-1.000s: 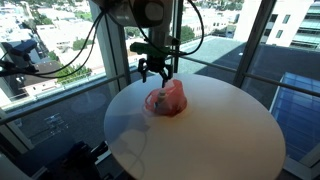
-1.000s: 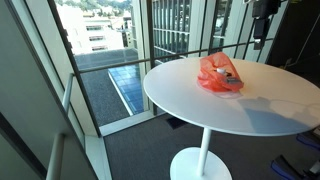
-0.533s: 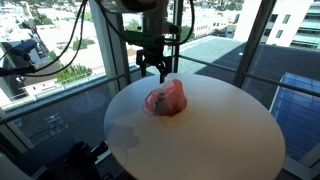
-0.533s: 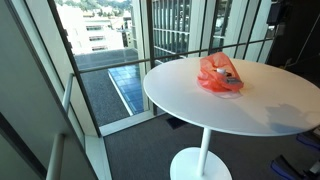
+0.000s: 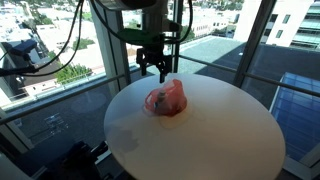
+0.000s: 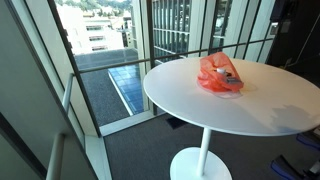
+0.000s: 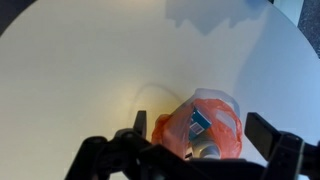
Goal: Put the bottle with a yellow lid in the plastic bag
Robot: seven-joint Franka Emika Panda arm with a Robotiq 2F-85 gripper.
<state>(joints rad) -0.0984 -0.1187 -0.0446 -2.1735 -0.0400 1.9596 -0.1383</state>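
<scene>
Your arm point(image 5: 150, 22) comes down from the top of the frame in an exterior view, wrist pointing straight down, with black cables point(image 5: 78, 45) looping off to the upper left. The gripper point(image 5: 153, 70) hangs in the air above the round white table point(image 5: 225, 135), its fingers spread and holding nothing. It sits just up and left of the red bag point(image 5: 166, 98), clear of it. The bag rests on the table a little left of centre, bunched and open at the top. In an exterior view from the side, the bag point(image 6: 219, 75) lies slightly left of centre on the table point(image 6: 195, 105). Only the dark shape of the gripper point(image 6: 277, 18) shows at the upper right corner. In the wrist view the gripper point(image 7: 203, 135) looks straight down. Its two dark fingers point(image 7: 141, 126) stand wide apart along the bottom edge, and the bag point(image 7: 222, 128) is in the gap below them, at lower centre-right on the table point(image 7: 90, 70). A blue box point(image 7: 198, 120) shows in the bag's opening, with a pale grey bottle top just below it.
</scene>
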